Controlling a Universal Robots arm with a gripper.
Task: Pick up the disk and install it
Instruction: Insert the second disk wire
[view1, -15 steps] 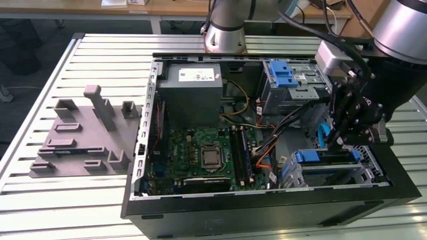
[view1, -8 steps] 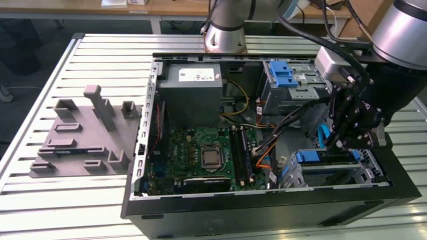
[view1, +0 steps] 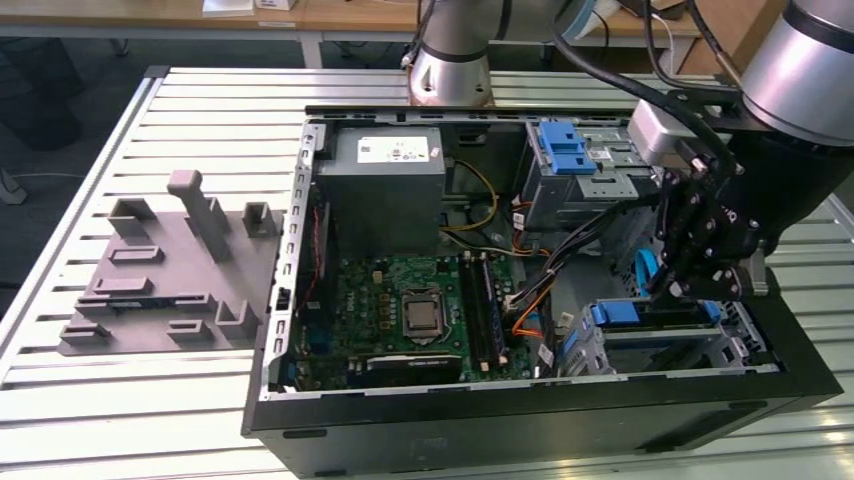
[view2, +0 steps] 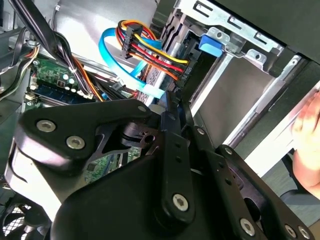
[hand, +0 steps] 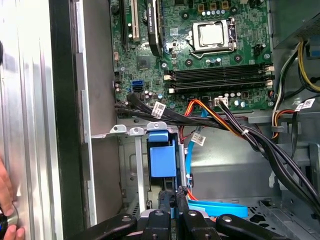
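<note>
Open computer case (view1: 400, 200) on slatted tabletop (view1: 134, 400). Disk (view1: 661, 327) apparently already lying in drive bay (view1: 727, 345) at the exterior view's right; full seating impossible to judge. Gripper (view1: 691, 292) just above, fingers (hand: 182, 200) nearly together, probably gripping something thin.

The gripper (view1: 697, 285) hangs inside the open computer case (view1: 534, 415), at the exterior view's right, just above the near drive cage (view1: 654, 335) with its blue latch (hand: 163, 155). Little room is left here: a blue flat cable (view2: 125, 62) and a bundle of red, yellow and orange wires (view2: 150, 52) crowd it on one side, and black cables (hand: 240, 132) cross between the cage and the motherboard (view1: 414, 310). Over the motherboard the case stands open. The power supply (view1: 387, 190) and the far drive cage (view1: 581, 165) fill the far end. A hand (hand: 6, 200) rests on the table just outside the case wall.
</note>
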